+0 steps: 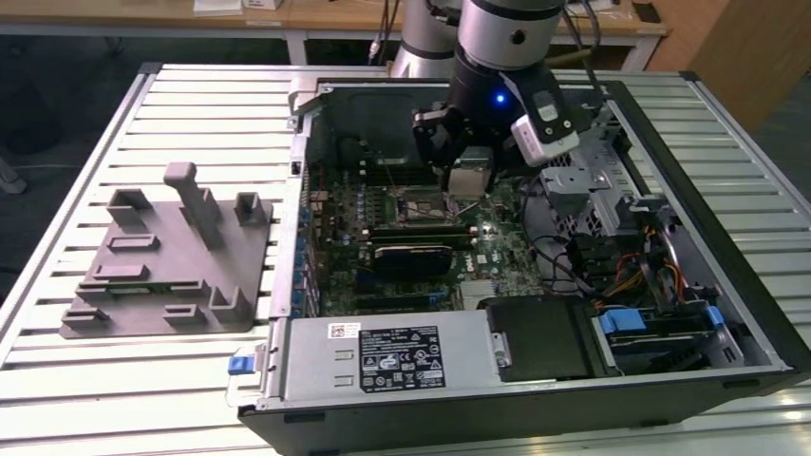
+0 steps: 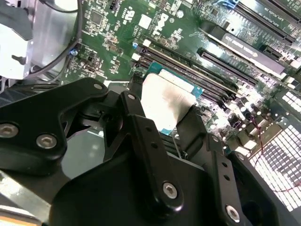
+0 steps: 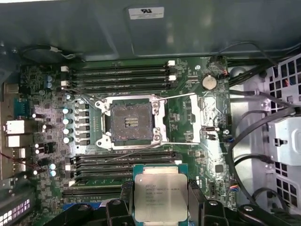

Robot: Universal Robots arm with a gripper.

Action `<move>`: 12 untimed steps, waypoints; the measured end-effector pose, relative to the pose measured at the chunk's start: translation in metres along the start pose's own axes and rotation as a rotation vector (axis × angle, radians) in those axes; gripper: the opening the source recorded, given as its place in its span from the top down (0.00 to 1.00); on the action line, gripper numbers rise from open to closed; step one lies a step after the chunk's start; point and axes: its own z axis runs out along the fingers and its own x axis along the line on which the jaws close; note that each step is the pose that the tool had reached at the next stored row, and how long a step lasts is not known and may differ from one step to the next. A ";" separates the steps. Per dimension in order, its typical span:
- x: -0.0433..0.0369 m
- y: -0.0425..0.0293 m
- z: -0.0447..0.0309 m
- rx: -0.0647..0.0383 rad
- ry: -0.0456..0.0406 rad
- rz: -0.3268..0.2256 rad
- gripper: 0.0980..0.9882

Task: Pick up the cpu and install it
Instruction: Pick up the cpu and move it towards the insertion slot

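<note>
The cpu (image 3: 160,195) is a flat square chip with a shiny silver top and a pale rim. My gripper (image 3: 161,209) is shut on the cpu, one black finger (image 3: 117,209) on each side. The chip hangs over the green motherboard (image 3: 47,141), beside the memory slots and short of the open socket (image 3: 129,122). The socket's metal frame is swung back, leaving its dark square contact field bare. In the second wrist view the cpu (image 2: 167,99) sits tilted between the fingers (image 2: 137,123). In the exterior view the gripper (image 1: 469,190) holds the cpu (image 1: 472,177) inside the open computer case, just above the socket (image 1: 424,204).
A grey holder (image 1: 165,256) lies on the slatted table at the exterior view's left. The white-labelled power supply box (image 1: 380,356) fills the case's near edge. Drive cages and cable bundles (image 1: 609,247) crowd the exterior view's right. Black cables (image 3: 254,136) run beside the socket.
</note>
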 end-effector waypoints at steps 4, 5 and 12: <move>0.0052 0.0017 0.0041 0.000 -0.0092 0.000 0.50; 0.0065 0.0025 0.0051 -0.001 -0.0110 -0.001 0.50; 0.0133 0.0113 0.0109 -0.001 -0.0168 -0.001 0.50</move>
